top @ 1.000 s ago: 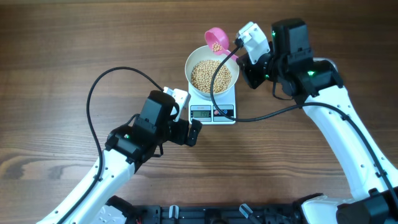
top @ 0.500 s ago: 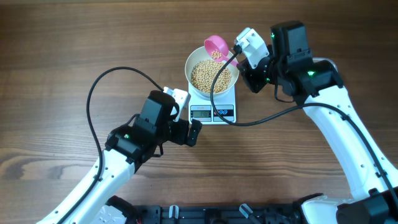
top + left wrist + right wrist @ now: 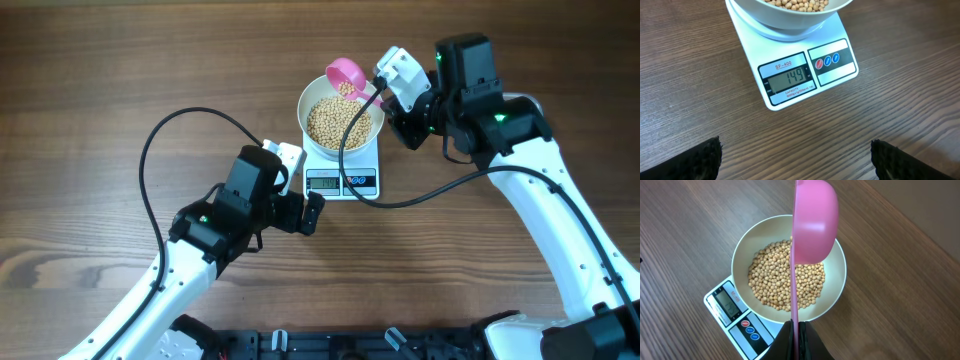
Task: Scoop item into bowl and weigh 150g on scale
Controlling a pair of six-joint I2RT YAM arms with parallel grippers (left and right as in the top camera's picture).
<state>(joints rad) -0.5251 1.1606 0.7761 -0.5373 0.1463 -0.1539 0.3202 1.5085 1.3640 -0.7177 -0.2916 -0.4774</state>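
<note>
We held the pink scoop (image 3: 815,220) over the bowl (image 3: 840,275)

The scale (image 3: 805,75) (reading 149) carried the bowl of beans (image 3: 770,280); our right claw (image 3: 797,336) pinched the scoop's handle, and our left claw (image 3: 795,144) stood wide apart, empty, facing the display.

Counting one white bowl (image 3: 839,280) and one white scale (image 3: 752,55). Counting beans (image 3: 770,285) too many for an exact tally, most in the bowl and a few in the scoop. Finding one grey display (image 3: 787,79) and three round buttons (image 3: 827,61) on that scale, one red and two blue. Noting one pink scoop (image 3: 812,222). Tallying two arms over one wooden counter (image 3: 90,70): left arm (image 3: 190,250) and right arm (image 3: 540,190), only the right arm carrying one tool, namely the scoop. Adding two black cables (image 3: 150,140), one per arm.
</note>
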